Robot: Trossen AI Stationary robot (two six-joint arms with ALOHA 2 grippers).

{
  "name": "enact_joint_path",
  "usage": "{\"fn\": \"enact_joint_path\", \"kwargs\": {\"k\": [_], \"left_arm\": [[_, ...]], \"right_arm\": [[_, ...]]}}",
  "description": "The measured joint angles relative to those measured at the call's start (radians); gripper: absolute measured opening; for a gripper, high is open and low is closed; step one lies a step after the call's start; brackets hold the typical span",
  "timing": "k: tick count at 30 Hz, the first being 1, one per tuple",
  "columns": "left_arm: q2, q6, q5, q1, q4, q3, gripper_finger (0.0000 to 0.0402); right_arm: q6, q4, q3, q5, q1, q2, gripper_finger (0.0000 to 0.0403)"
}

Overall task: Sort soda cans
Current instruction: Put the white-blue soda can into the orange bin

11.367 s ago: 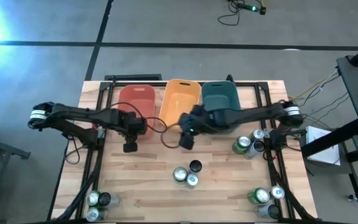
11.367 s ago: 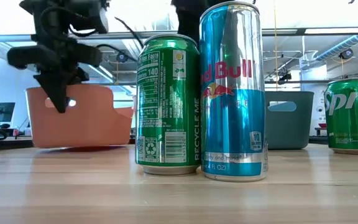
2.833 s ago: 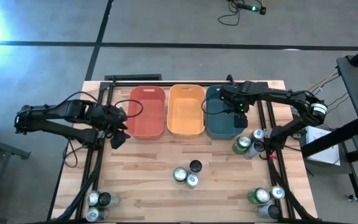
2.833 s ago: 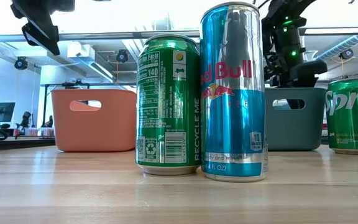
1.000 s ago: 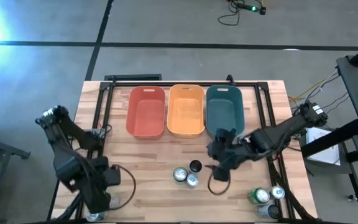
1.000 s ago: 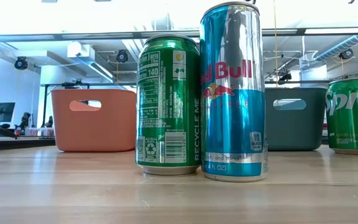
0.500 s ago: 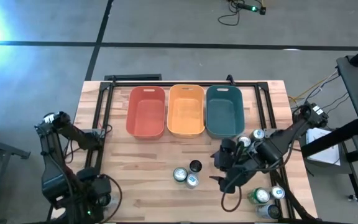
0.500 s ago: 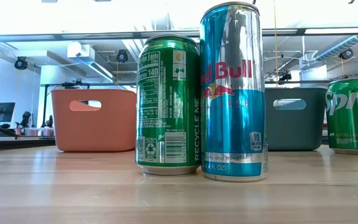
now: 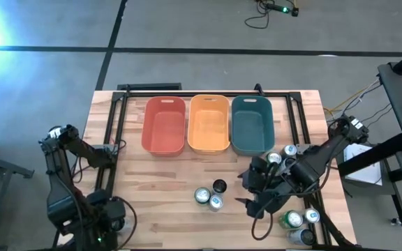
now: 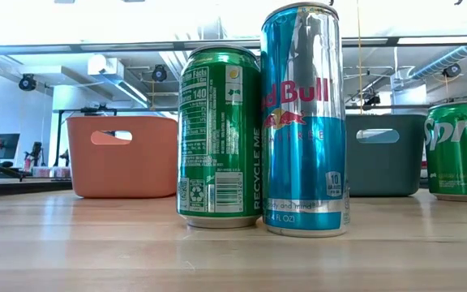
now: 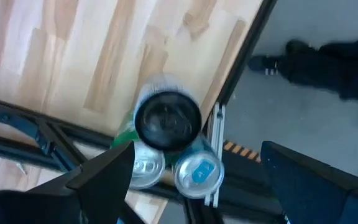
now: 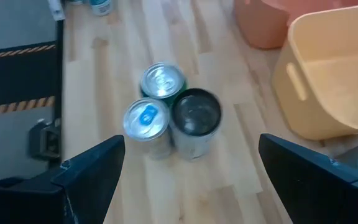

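Beyond both wide-open end effectors, red tub (image 9: pixel 164 124), yellow tub (image 9: pixel 209 123) (teal too) hold nothing.

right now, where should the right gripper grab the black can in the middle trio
Grip the black can across its round body just below the rim, coming from above on its open side toward the tubs. It stands upright, and the green can and blue can press against its other side. The right gripper is open.

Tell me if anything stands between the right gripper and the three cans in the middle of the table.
Nothing visible does. In the right wrist view the open right gripper looks straight at the three cans, with only bare table between. From above, the gripper sits just beside that cluster.
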Motion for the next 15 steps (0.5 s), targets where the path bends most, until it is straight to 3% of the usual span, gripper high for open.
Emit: {"fn": "enact_joint_path", "kwargs": {"k": [15], "left_arm": [[-0.023, 0.062, -0.022, 0.002, 0.065, -0.127, 0.0336]], "right_arm": [[0.010, 0.017, -0.003, 0.010, 0.000, 0.091, 0.0366]]}}
